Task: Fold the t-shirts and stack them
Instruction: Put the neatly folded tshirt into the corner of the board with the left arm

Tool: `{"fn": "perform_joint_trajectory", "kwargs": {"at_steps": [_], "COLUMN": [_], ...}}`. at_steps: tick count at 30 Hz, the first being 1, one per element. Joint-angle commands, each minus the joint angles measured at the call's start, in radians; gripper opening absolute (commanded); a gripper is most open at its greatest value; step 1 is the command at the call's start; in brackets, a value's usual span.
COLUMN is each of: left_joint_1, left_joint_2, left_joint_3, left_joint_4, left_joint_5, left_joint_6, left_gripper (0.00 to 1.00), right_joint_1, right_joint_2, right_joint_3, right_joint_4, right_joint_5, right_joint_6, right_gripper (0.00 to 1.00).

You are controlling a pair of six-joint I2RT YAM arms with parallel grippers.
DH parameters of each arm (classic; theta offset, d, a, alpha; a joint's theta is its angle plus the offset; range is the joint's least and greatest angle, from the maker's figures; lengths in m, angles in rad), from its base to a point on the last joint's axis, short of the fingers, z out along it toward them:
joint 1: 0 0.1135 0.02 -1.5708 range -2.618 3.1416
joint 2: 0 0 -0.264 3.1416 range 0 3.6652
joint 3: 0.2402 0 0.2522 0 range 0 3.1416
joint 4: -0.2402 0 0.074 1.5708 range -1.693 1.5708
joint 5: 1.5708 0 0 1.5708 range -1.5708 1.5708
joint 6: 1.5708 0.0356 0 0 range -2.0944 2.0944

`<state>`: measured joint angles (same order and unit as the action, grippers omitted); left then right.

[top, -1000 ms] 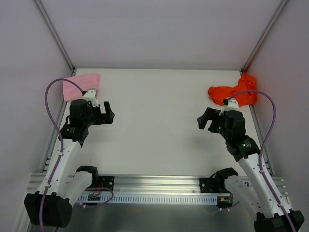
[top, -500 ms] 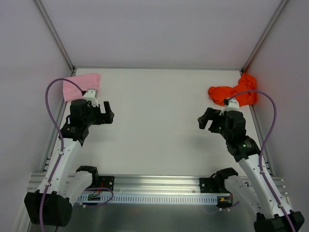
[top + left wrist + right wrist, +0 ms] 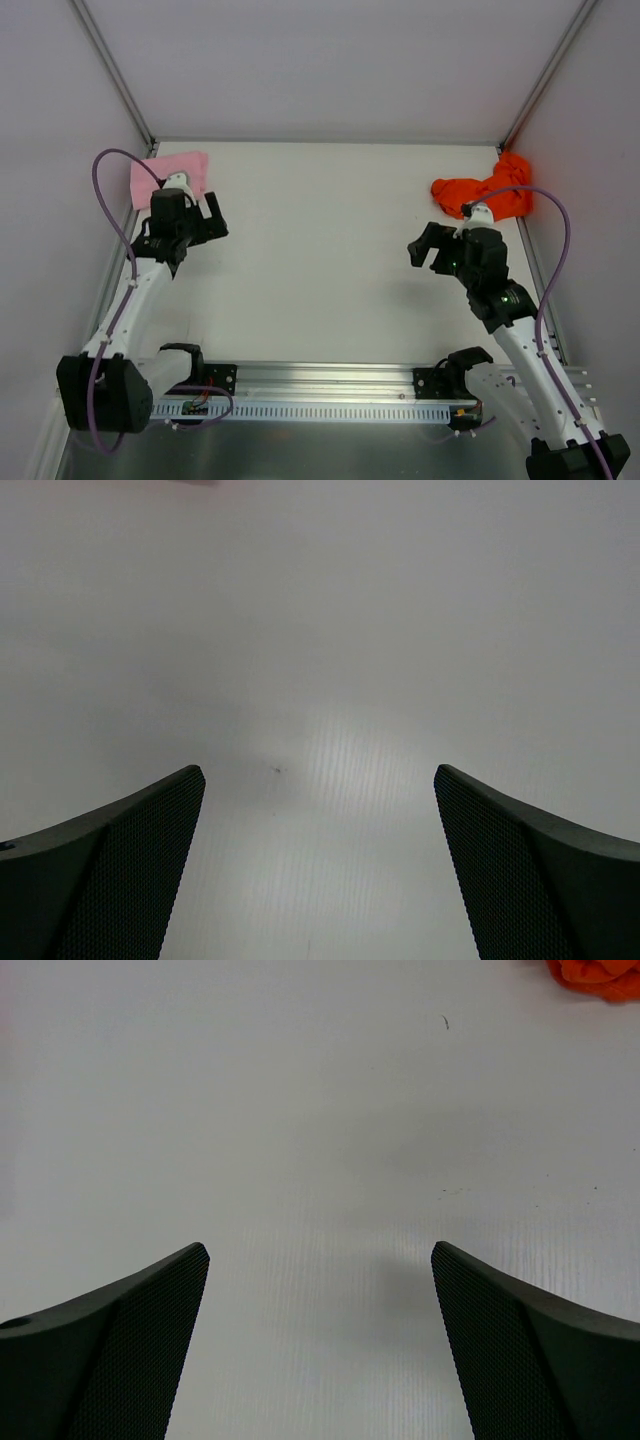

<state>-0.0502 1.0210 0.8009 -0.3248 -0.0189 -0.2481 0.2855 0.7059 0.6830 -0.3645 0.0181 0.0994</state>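
1. The left pincer point(image 3: 214, 217) stands apart and empty, just near-right of the pink t-shirt point(image 3: 170, 172), which lies fairly flat in the far left corner of the counter point(image 3: 320, 270)
2. The right pincer point(image 3: 420, 248) is also apart and empty; the orange-red t-shirt point(image 3: 482, 195) lies crumpled in the far right corner, just beyond it
3. Each shirt hugs a side edge; open counter spreads between the two pincers

One t-shirt point(image 3: 190, 164) lies in the tabletop's point(image 3: 320, 250) far left corner, the other t-shirt point(image 3: 468, 190) at far right. The left pincer point(image 3: 213, 215) hangs just beside the first, and the right pincer point(image 3: 423, 251) is near the second.
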Motion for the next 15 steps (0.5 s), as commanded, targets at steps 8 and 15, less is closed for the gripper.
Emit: {"fn": "perform_joint_trajectory", "kwargs": {"at_steps": [8, 15], "left_joint_1": [0.228, 0.312], "left_joint_2": [0.445, 0.597], "left_joint_3": [0.251, 0.261], "left_joint_4": [0.185, 0.403], "left_joint_5": [-0.145, -0.176], "left_joint_6": [-0.232, -0.298], "left_gripper": [0.99, 0.99], "right_joint_1": [0.001, 0.001], "right_joint_2": [0.073, 0.219], "right_joint_3": [0.000, 0.004], "right_joint_4": [0.176, 0.355], "right_joint_5": [-0.089, -0.153], "right_joint_6": [0.039, 0.039], "right_gripper": [0.96, 0.96]}}
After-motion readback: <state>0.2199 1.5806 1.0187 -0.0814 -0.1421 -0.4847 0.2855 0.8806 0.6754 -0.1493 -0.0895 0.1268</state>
